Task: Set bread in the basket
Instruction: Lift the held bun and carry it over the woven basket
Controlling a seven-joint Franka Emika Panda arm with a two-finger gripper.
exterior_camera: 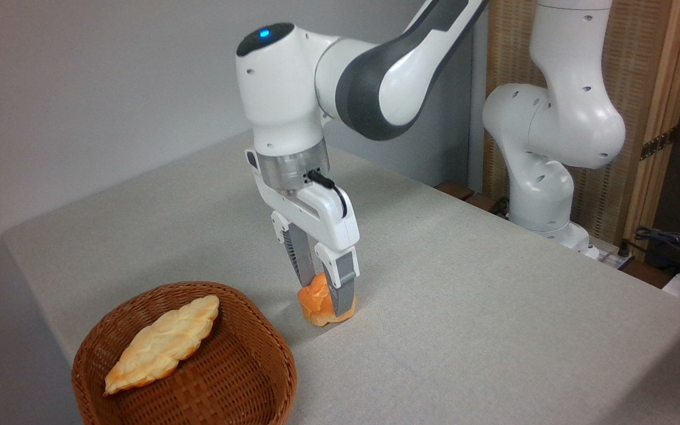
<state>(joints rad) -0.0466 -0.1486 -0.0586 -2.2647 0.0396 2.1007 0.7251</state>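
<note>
The bread (318, 308), a small orange-golden bun with a lobed top, rests on the grey tablecloth just right of the basket. My gripper (323, 298) points straight down over it, its two fingers (345, 292) on opposite sides of the bun, open and not yet shut on it. The bun's underside looks level with the cloth. The round brown wicker basket (270, 342) sits at the front left corner of the table, its rim a short gap from the bun.
A longer, paler leaf-shaped bread (163, 343) lies inside the basket. The arm's white base (543, 195) stands beyond the table's far right edge, with cables (670, 245) beside it. A grey wall runs behind the table.
</note>
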